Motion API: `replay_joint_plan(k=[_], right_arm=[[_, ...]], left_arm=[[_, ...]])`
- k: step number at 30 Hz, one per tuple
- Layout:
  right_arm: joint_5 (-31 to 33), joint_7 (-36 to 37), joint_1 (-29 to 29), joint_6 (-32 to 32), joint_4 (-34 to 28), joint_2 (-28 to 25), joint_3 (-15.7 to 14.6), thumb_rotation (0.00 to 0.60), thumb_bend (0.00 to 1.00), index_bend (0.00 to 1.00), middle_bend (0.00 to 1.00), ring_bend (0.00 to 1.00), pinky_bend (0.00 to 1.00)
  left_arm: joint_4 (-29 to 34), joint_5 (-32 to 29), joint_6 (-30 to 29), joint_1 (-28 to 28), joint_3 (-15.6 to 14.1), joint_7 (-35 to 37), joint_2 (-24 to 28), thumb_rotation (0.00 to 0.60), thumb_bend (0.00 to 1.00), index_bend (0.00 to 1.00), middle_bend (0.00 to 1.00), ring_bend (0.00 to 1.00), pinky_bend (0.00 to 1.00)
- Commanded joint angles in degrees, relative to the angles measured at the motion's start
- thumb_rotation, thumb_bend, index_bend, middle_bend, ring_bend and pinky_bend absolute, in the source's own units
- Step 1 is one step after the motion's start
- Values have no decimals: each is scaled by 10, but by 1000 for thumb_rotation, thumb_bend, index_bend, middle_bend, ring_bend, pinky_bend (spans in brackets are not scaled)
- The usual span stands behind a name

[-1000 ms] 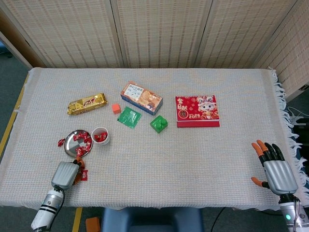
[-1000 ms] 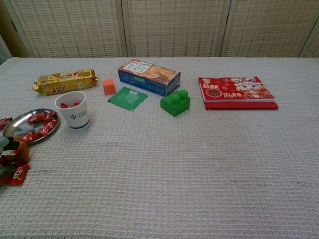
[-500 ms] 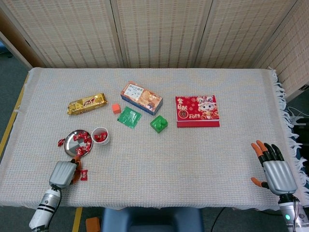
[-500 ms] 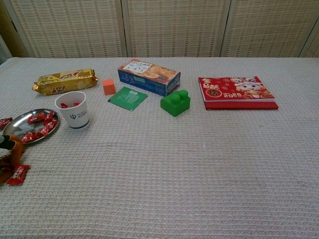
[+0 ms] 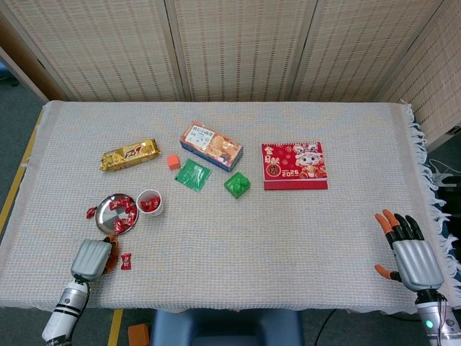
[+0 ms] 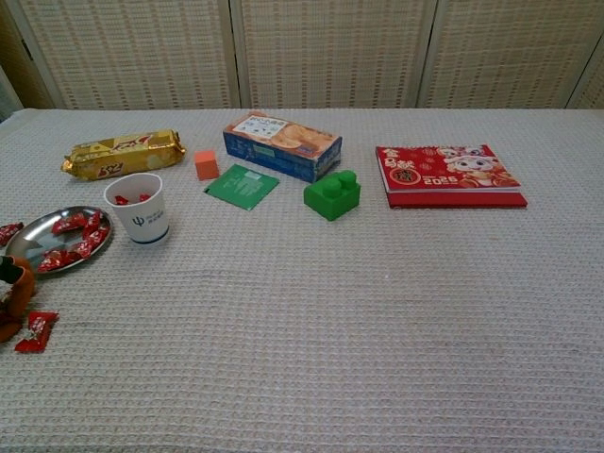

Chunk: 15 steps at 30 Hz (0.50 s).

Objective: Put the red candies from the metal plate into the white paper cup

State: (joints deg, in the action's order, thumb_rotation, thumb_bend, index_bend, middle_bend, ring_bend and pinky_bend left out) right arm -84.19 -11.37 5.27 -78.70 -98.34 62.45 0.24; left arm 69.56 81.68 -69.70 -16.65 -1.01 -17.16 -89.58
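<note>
The metal plate [image 5: 108, 207] [image 6: 28, 234] sits near the table's left front, with several red candies [image 5: 124, 213] [image 6: 78, 236] on it. Just right of it stands the white paper cup [image 5: 150, 202] [image 6: 140, 209], with red candies inside. One wrapped red candy [image 5: 126, 261] [image 6: 36, 331] lies on the cloth in front of the plate. My left hand [image 5: 91, 259] [image 6: 11, 291] is just left of that candy, not touching it. Its fingers are curled in and I see nothing in them. My right hand [image 5: 410, 249] hovers at the front right, fingers spread, empty.
Another red candy [image 5: 91, 213] [image 6: 8, 230] lies left of the plate. Further back are a gold snack bar [image 5: 130, 154], an orange cube [image 5: 173, 162], a green packet [image 5: 193, 174], a biscuit box [image 5: 211, 145], a green block [image 5: 237, 184] and a red calendar [image 5: 294, 165].
My left hand has barely moved and is still near the plate. The loose candy in front of the plate stays put. The right hand has not moved.
</note>
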Motion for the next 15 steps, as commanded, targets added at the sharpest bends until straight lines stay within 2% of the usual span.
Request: replay_joint_plan(k=[1, 15], right_arm=[[0, 0, 0, 0, 0, 0, 0, 600, 32, 0, 0, 0, 0], [3, -3, 3, 5, 1, 2, 0, 600, 32, 0, 0, 0, 0]], left_arm=[[0, 3, -2, 1, 0, 4, 0, 600, 392, 631, 655, 688, 1000], [-17, 17, -24, 7, 2, 19, -8, 600, 484, 723, 733, 713, 1000]])
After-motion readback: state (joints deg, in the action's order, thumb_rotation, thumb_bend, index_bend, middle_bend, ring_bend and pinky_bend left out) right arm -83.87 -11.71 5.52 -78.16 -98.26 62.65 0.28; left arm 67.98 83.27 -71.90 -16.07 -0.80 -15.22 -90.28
